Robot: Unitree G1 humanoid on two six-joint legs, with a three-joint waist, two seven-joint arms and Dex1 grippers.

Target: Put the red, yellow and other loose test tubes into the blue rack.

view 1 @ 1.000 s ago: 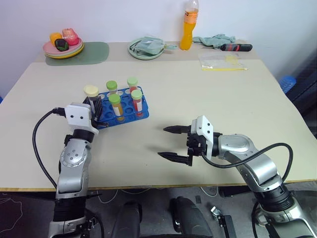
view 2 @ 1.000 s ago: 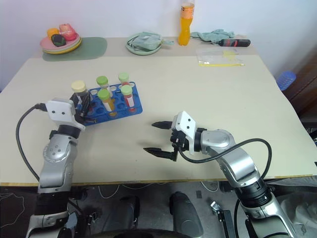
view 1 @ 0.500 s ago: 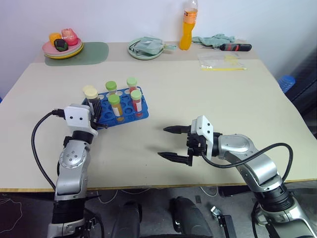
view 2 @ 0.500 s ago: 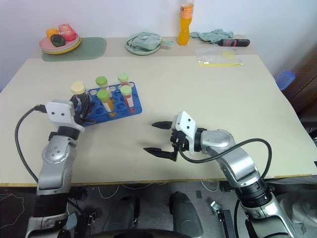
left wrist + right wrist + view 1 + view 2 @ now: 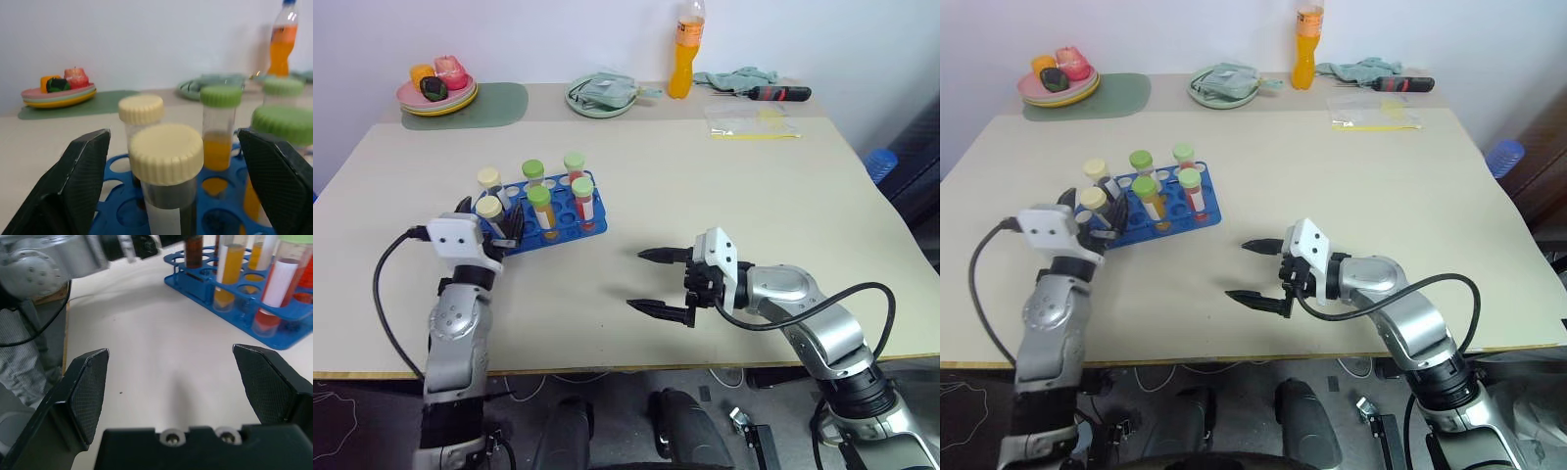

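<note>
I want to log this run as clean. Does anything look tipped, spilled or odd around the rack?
Nothing stands out. The blue rack sits flat on the table, and its six capped tubes stand upright, including the cream-capped tube between the open fingers of the left gripper. No liquid is spilled. The right gripper hovers open and empty.

Bright, even light; soft shadows; wrist views slightly blurred.

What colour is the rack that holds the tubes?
Blue. The rack shows best in the left eye view.
</note>
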